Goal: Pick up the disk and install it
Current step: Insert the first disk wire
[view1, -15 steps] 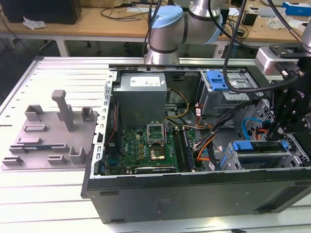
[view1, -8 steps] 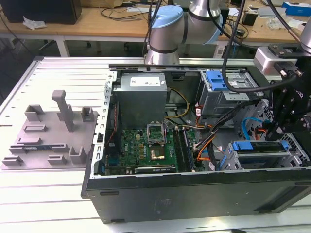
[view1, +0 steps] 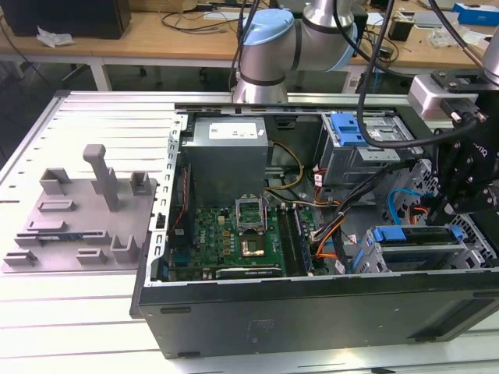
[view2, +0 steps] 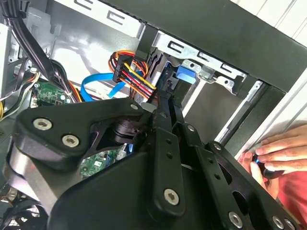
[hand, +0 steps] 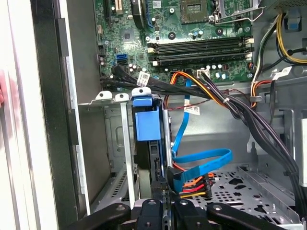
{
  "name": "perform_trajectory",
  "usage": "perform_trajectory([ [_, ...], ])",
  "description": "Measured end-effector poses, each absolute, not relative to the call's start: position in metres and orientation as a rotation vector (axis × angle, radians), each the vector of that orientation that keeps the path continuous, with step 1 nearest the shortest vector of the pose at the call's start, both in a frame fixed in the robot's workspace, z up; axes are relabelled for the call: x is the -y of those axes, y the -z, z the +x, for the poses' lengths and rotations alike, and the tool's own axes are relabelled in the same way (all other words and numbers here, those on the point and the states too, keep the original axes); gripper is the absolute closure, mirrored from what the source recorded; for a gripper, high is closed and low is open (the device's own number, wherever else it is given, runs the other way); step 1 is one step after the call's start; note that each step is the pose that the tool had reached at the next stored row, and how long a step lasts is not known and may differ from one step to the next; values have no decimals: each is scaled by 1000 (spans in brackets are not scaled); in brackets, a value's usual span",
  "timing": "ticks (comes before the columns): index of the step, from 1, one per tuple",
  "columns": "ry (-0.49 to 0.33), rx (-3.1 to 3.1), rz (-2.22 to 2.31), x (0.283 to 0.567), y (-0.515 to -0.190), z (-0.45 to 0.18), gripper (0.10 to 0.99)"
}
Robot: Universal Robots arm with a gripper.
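- The tool (hand: 164, 189) hangs low inside the open computer case (view1: 312, 315), right over the drive cage (hand: 112, 143) at the exterior view's right; I cannot tell whether it is clamped on anything or released.
- The disk (hand: 146, 125) stands on edge in that cage, its light-blue bracket uppermost in the first wrist view, with the tool just beside or touching its near edge.
- Judged from this, the disk is in the slot but may not be fully seated.
- Risk: pushed off-line, the bracket could bind on the cage rails and jam askew.
- Risk: the blue data cable (hand: 201, 163) and the red-orange-yellow power lead (hand: 194, 184) lie just beside the tool and could be snagged or pinched.
- Risk: a person's hands hold a small dark device beyond the case, clear of the arm; a wide sideways swing could strike them.
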State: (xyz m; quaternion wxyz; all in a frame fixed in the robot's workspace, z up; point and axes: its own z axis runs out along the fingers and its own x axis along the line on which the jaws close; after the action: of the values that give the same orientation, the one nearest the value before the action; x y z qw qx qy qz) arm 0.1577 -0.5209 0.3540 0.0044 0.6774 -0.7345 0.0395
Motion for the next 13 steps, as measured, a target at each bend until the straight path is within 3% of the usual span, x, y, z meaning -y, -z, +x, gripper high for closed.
perform_trajectory([
  [13,-94,2316,2134,525,-355,159,925],
])
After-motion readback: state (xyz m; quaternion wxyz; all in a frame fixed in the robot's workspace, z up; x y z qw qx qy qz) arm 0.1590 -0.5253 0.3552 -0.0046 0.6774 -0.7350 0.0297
